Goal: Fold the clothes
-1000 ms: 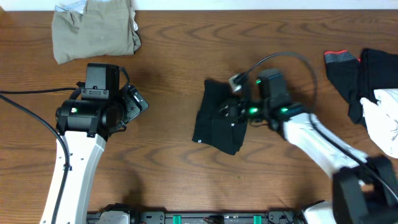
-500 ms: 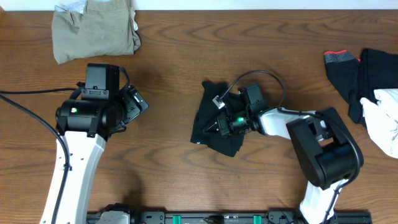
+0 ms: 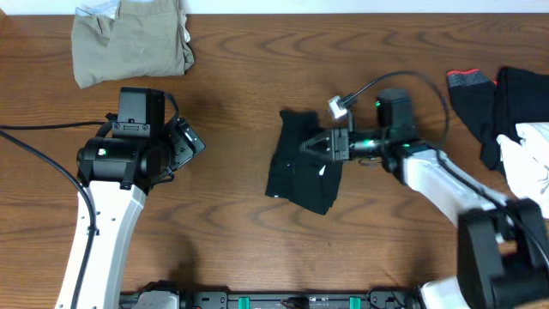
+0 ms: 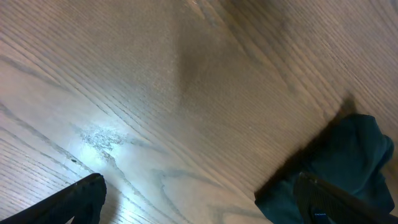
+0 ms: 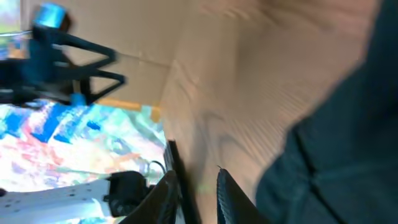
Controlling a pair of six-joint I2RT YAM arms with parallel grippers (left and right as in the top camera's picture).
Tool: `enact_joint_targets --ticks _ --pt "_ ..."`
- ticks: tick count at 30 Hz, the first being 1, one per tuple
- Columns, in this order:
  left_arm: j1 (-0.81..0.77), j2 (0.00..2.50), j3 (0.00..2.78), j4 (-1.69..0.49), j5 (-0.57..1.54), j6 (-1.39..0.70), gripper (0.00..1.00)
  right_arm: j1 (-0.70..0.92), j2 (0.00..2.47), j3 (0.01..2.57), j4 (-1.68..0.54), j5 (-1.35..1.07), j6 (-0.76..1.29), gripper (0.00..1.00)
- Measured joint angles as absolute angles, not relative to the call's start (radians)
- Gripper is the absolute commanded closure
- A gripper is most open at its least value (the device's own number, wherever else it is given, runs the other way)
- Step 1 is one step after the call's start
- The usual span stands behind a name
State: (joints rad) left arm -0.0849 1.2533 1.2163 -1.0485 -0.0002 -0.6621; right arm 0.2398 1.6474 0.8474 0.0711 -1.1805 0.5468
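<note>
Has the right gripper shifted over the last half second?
Yes: the right gripper pulled back across the black garment toward its right edge, farther from the khaki garment.

Nothing is legible; white print on the black garment (image 3: 292,176) blurs.

We see two arms built alike. The left arm (image 3: 103,223) has a long white link that meets a rounded black joint housing (image 3: 124,161) with a small green light (image 3: 101,152). A black boxy block (image 3: 140,107) adjoins the housing, and a thin black cable (image 3: 34,148) joins it too. The right arm (image 3: 433,182) has the same white shell and black joints, with green lights (image 3: 378,105). Its looping black cable (image 3: 403,79) ends in a white connector (image 3: 335,107). Along the table's near edge we see a black base rail (image 3: 283,301) with green fittings. In the wrist views, the left fingertips (image 4: 71,199) and right fingertips (image 5: 166,196) are matte black.
</note>
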Motion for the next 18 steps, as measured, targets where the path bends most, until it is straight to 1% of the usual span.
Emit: enact_joint_targets --ticks 4,10,16,18 --pt "-0.085 1.253 1.216 -1.048 0.000 -0.662 0.02 0.269 1.638 0.850 0.066 -1.179 0.559 0.87" --pt "-0.085 1.253 1.216 -1.048 0.000 -0.662 0.02 0.394 1.766 0.850 0.081 -1.141 0.569 0.98" --pt "-0.085 1.253 1.216 -1.048 0.000 -0.662 0.02 0.457 1.984 0.850 0.173 -1.102 0.591 0.99" --pt "-0.085 1.253 1.216 -1.048 0.000 -0.662 0.02 0.459 2.008 0.855 0.185 -1.114 0.592 0.99"
